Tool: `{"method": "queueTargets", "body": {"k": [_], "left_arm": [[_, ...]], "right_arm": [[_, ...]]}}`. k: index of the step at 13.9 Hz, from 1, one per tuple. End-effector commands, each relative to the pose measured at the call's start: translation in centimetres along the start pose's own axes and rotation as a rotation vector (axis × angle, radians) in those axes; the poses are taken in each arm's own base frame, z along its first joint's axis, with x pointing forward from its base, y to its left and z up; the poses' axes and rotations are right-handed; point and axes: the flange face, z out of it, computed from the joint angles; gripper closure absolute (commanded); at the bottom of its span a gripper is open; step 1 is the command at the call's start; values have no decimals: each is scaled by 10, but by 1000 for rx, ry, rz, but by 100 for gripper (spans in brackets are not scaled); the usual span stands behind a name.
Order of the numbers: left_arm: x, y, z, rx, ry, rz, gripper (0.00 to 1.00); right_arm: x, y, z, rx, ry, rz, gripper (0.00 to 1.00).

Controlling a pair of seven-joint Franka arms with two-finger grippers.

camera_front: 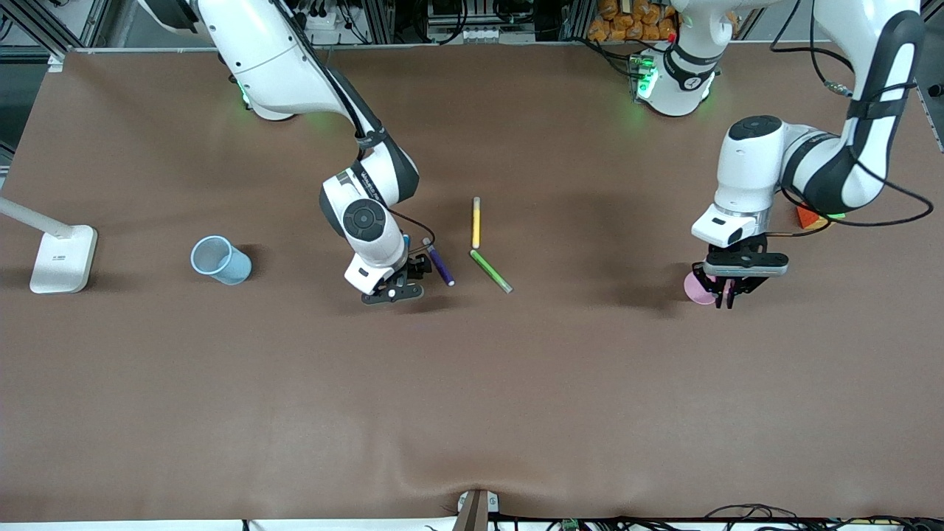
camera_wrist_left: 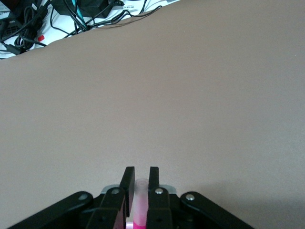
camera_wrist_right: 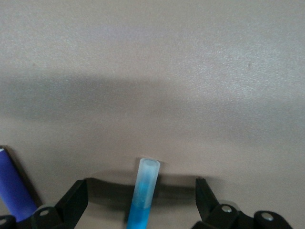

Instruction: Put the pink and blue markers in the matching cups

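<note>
The pink marker [camera_wrist_left: 141,202] is pinched upright in the left tool [camera_front: 726,293] over the pink cup [camera_front: 696,287]. The blue marker [camera_wrist_right: 144,191], light, stiff and slick, lies on the surface at 9 o'clock of the purple marker [camera_front: 440,266], between the spread fingers of the right tool [camera_front: 394,290]. It is best gripped mid-barrel.

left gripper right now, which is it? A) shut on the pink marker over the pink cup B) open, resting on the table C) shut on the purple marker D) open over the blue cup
A: the left gripper is clamped on the pink marker, and the front view shows it over the pink cup.
</note>
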Motion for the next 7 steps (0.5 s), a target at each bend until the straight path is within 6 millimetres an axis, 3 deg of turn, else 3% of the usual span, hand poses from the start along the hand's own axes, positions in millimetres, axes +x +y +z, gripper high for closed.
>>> {"method": "queueTargets", "body": {"k": [1,2,3,4,7], "left_arm": [[3,-13,6,1,28,-15,39],[7,-21,5,8,36,-18,0],[10,-22,1,-12,48,-17,0],[13,-22,-1,-15,57,-14,0],[25,-25,0,-11,77,11,0]], "right_arm": [[-10,0,-6,-8,-6,12,17],[-9,1,-6,-10,-5,10,62],[-9,0,-7,-11,-1,2,87],[-8,0,-10,-9,3,-3,98],[-6,0,-20,-2,17,-6,100]]}}
